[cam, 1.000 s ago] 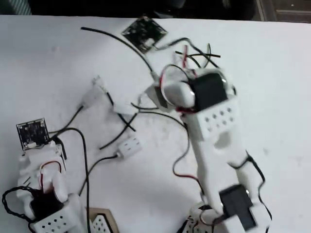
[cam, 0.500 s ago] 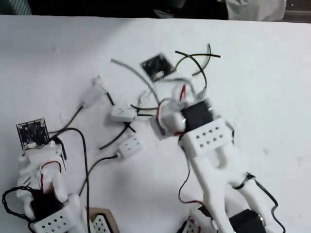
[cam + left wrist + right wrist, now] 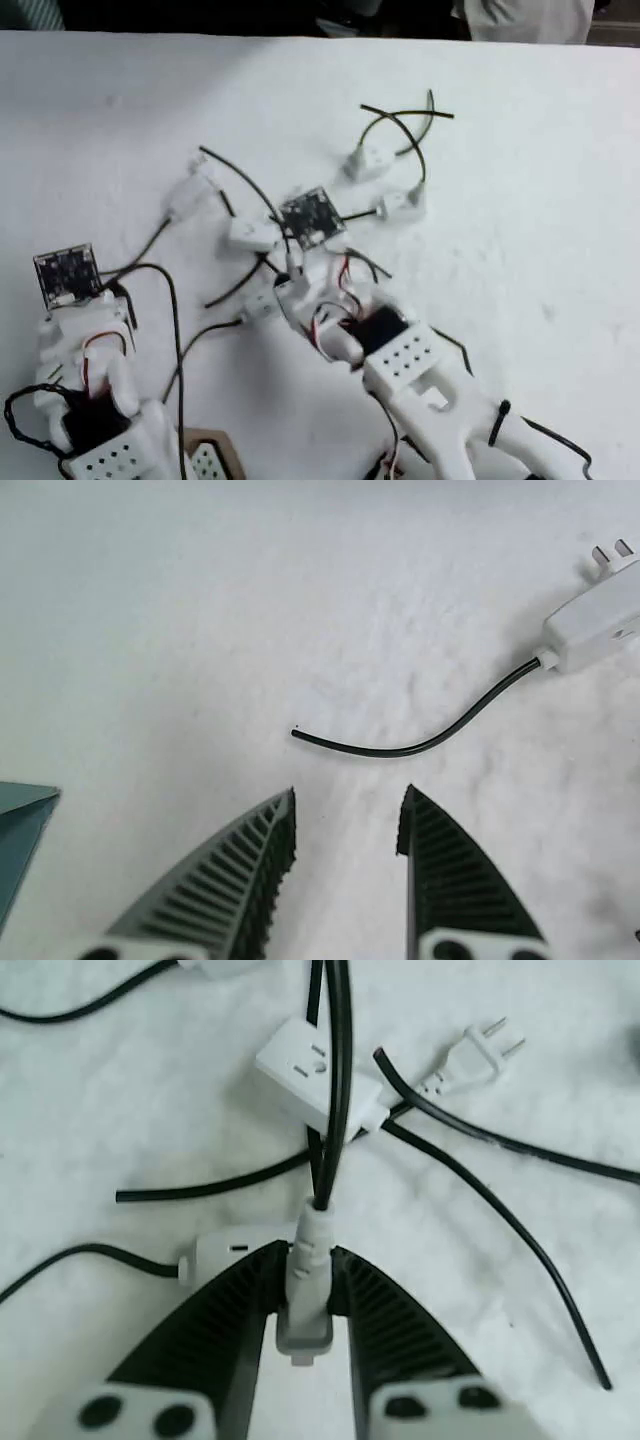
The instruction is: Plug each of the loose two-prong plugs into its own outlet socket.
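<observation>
While the right pincer [image 3: 305, 1253] is clamping a white plug [image 3: 303, 1305] near the middle of the table [image 3: 560, 150], with its black cord trailing over a white outlet socket [image 3: 312, 1072] just ahead, no plug is looking seated in a socket, so by my reading the task is only beginning. The left pincer [image 3: 345, 802] is hanging open and empty toward the table's left edge, near a loose two-prong plug [image 3: 595, 615], and another loose plug [image 3: 478, 1055] is lying beside that socket, unmated.

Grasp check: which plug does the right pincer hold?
The plug whose cord runs over the socket block, clamped in the right pincer; the two-prong plug beyond lies loose.
</observation>
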`<state>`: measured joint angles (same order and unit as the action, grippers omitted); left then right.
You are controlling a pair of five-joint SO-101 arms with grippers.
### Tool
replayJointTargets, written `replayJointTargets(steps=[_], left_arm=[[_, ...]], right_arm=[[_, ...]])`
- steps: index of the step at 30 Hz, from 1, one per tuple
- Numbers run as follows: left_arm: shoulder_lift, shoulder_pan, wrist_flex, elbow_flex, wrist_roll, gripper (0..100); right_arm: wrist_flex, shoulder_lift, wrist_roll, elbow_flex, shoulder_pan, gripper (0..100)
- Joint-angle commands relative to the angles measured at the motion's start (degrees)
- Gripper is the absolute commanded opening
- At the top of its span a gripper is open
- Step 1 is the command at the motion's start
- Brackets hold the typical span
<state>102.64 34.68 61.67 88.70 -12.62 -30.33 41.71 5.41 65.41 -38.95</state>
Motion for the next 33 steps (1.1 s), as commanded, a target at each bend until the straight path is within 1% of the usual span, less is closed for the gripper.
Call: replayJointTargets(steps=[1, 5, 10, 12, 17, 24, 33], left_arm=[[0.57, 0.13, -1.23, -0.18, 0.18, 18], [0.57, 0.13, -1.23, -0.18, 0.18, 18], [0.57, 0.13, -1.23, -0.18, 0.18, 18], [0.57, 0.13, -1.23, -0.18, 0.18, 18], [0.57, 0.13, -1.23, -0.18, 0.18, 18], [0.57, 0.13, -1.23, -0.18, 0.18, 18], [0.57, 0.13, -1.23, -0.18, 0.18, 18]], right_arm=[[7.78, 2.07, 3.16, 2.37, -0.48, 1.6], [13.41, -0.66, 3.25, 3.69, -0.48, 1.6], [23.08, -9.54, 3.25, 3.96, -0.48, 1.6], [25.45, -12.44, 3.16, 3.87, -0.57, 1.6], [25.54, -13.76, 3.16, 3.96, -0.57, 1.6], [25.54, -14.29, 3.16, 4.66, -3.3, 1.6], [25.98, -14.37, 3.08, 4.66, -2.95, 1.6]])
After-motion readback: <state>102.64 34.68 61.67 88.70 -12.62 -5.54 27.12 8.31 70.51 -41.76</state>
